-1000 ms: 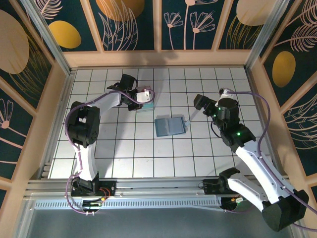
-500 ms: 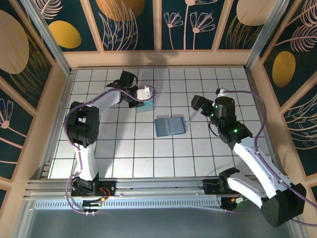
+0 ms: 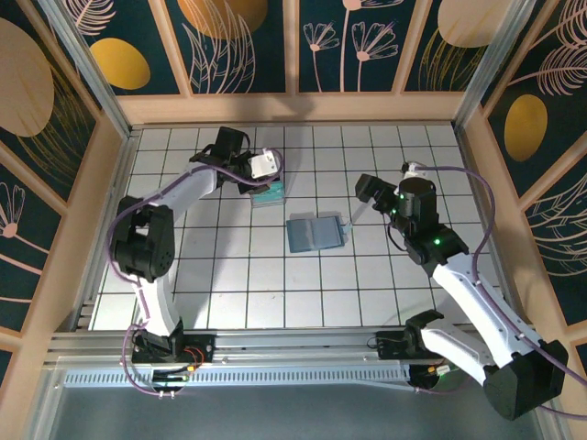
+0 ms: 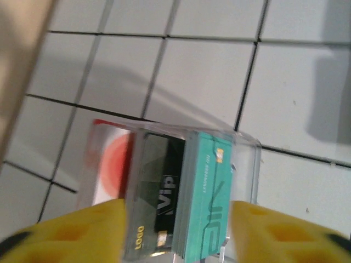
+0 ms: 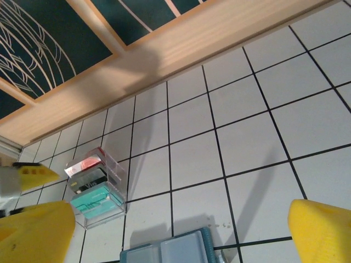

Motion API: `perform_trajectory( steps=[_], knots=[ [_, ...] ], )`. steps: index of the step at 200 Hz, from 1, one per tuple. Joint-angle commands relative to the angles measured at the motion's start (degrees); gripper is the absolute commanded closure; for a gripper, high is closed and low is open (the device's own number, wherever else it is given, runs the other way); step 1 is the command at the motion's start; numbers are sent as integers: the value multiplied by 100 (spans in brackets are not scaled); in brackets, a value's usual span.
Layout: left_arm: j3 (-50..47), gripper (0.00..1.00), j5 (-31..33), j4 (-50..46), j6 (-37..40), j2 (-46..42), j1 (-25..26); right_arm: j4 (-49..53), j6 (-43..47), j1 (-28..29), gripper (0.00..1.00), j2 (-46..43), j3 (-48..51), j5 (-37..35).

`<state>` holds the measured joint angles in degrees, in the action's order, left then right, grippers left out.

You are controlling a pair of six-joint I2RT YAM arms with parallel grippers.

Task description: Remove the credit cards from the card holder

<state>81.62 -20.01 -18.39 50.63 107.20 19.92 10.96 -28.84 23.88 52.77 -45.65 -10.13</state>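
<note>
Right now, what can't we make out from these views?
- Card holder: top view, too small to see what's inside; right wrist view, bottom edge cuts it off.
- Clear box: left wrist view, near end behind the yellow fingers and frame edge; small print on its cards blurred.
- Left gripper: top view, too small to tell whether it touches the box.

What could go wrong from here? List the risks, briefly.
1. The left gripper is open close around the clear box of upright cards; pulling away could nudge or tip it.
2. The card holder lies loose and open by the open right gripper; prying at it may just slide it.
</note>
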Motion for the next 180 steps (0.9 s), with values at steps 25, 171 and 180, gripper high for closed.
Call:
perform_trajectory(
  steps=[25,171,180],
  knots=[
    [-1323,8,70,1472,-1762,-1451,-31,127,45,-47,1,-353,-19,-812],
    [-5402,1,4620,4162,-5704,-4037,-24,-1550,1253,-287,1,-610,1527,-1741],
    [-5510,1,4766,4280,-5696,-4057,-32,-1845,1434,-319,1,-633,1732,-1799]
  ],
)
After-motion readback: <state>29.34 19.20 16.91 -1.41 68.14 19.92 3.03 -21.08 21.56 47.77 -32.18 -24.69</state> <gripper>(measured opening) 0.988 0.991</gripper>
